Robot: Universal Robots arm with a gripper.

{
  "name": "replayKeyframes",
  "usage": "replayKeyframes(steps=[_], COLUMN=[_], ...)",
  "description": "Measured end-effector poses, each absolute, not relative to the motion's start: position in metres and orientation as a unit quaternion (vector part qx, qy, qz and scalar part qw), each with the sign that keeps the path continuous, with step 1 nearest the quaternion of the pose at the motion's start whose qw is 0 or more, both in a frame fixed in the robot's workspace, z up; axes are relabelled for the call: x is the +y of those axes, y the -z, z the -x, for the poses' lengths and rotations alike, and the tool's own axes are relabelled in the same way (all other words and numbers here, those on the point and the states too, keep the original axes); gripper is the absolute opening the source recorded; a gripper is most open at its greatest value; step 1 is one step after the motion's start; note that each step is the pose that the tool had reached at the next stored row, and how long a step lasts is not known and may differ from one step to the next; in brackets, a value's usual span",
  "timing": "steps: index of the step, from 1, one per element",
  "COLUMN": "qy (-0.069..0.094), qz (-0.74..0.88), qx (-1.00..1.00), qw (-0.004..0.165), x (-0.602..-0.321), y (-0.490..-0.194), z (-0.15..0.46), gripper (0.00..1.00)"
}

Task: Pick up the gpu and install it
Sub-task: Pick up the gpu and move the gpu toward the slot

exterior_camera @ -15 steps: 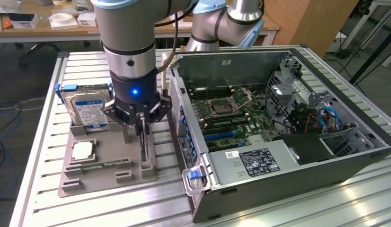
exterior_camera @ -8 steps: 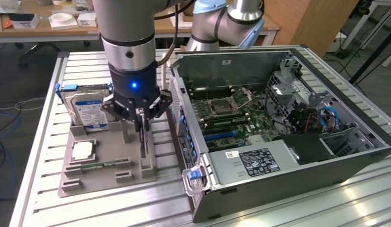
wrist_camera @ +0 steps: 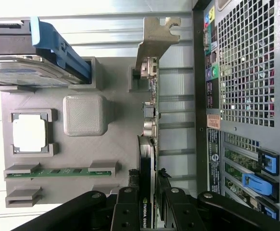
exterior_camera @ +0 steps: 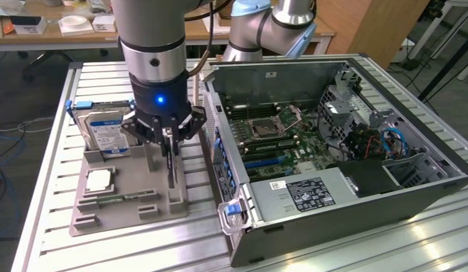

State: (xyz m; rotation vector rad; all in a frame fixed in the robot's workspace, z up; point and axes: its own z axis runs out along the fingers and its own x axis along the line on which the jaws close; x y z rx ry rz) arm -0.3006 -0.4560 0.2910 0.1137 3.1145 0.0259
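In the exterior view, the gpu hangs upright in the gripper above the slotted posts of a grey parts holder on the slatted counter. Held up like that, both flat faces are pinched from above. The same holder props up a hard drive and has a processor chip and a memory stick lying in shallow pockets. Just beside it on the exterior view's right lies the open computer case, side panel off and motherboard facing up, so the card slots can be reached from overhead. The arm hangs almost straight down over the holder. Its end effector points at the counter, with its fingers straddling the top edge of the card.

In the wrist view, the gpu runs edge-on away from the camera. Its silver bracket is at the far end, beside a holder post. The end effector has one dark finger against each face, which I judge to be a clamp on the card. The card looks lifted out of the holder. Alongside is the case's rear panel with blue slot latches.
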Motion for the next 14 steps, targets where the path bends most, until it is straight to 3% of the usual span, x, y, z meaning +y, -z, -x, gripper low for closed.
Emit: replayKeyframes(steps=[7,14], qy=[-0.008,-0.009], qz=[-0.036,-0.036], qx=[0.999,0.999], qw=[0.012,0.012], x=[-0.456,-0.456], y=[-0.294,-0.316], z=[0.301,0.301], gripper=[0.26,0.26])
